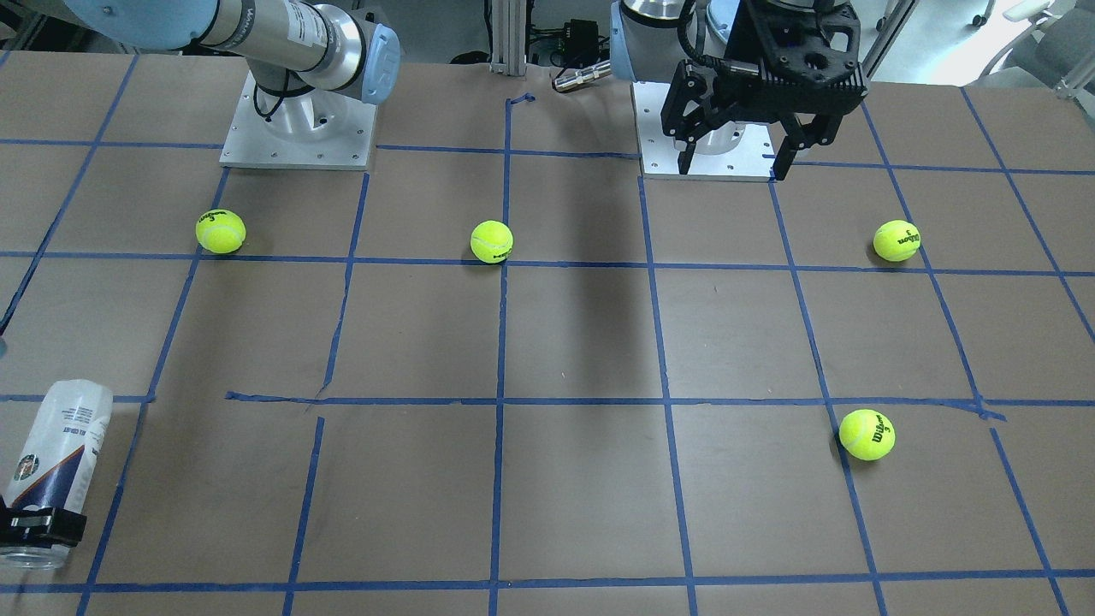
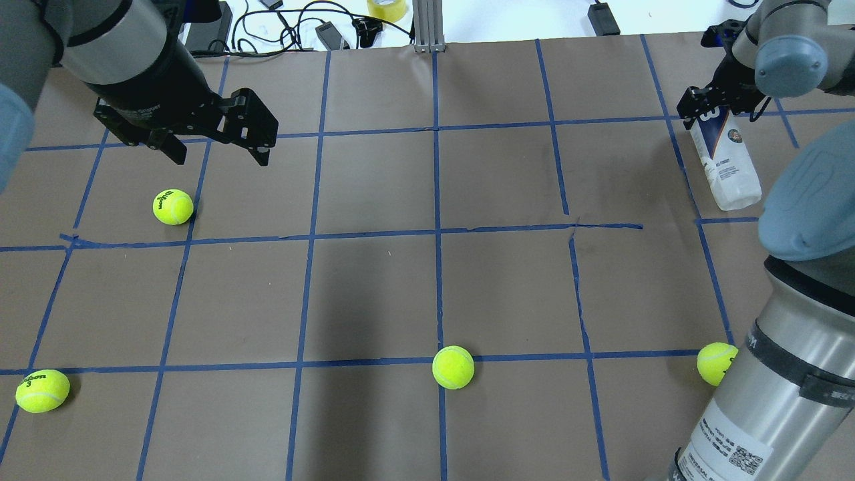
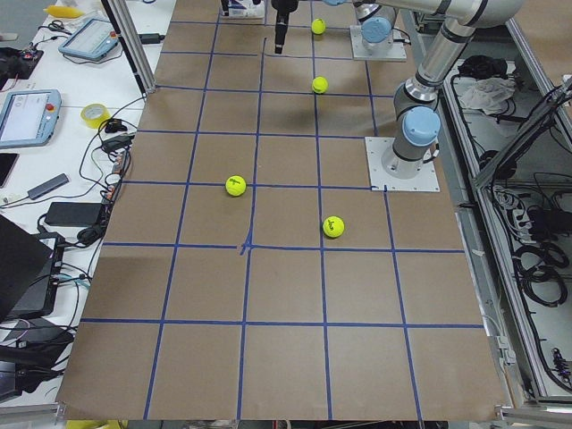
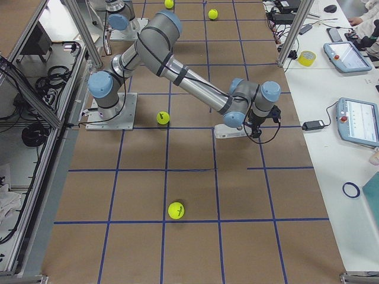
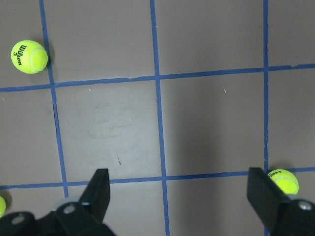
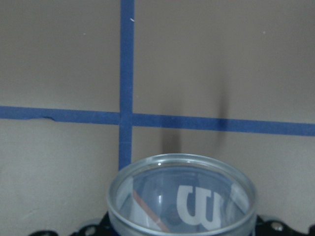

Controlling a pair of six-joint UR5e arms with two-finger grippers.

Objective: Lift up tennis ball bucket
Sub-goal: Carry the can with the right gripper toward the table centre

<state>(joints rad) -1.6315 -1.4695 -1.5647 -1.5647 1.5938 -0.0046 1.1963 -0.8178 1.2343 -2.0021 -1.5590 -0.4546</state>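
Note:
The tennis ball bucket (image 2: 727,164), a clear can with a white and navy label, lies lengthwise at the table's far right corner. My right gripper (image 2: 707,110) is shut on its far end. In the front-facing view the bucket (image 1: 56,453) is at the lower left, with the black fingers (image 1: 38,526) clamped across its end. The right wrist view looks over the bucket's round rim (image 6: 182,164), with the white "W" showing through. I cannot tell whether the bucket touches the table. My left gripper (image 2: 220,158) hangs open and empty above the table's far left, and also shows in the left wrist view (image 5: 179,191).
Several yellow-green tennis balls lie on the brown, blue-taped table: one below the left gripper (image 2: 173,206), one near left (image 2: 42,391), one near middle (image 2: 453,367), one beside the right arm (image 2: 716,363). Cables and a tape roll (image 2: 387,8) lie past the far edge.

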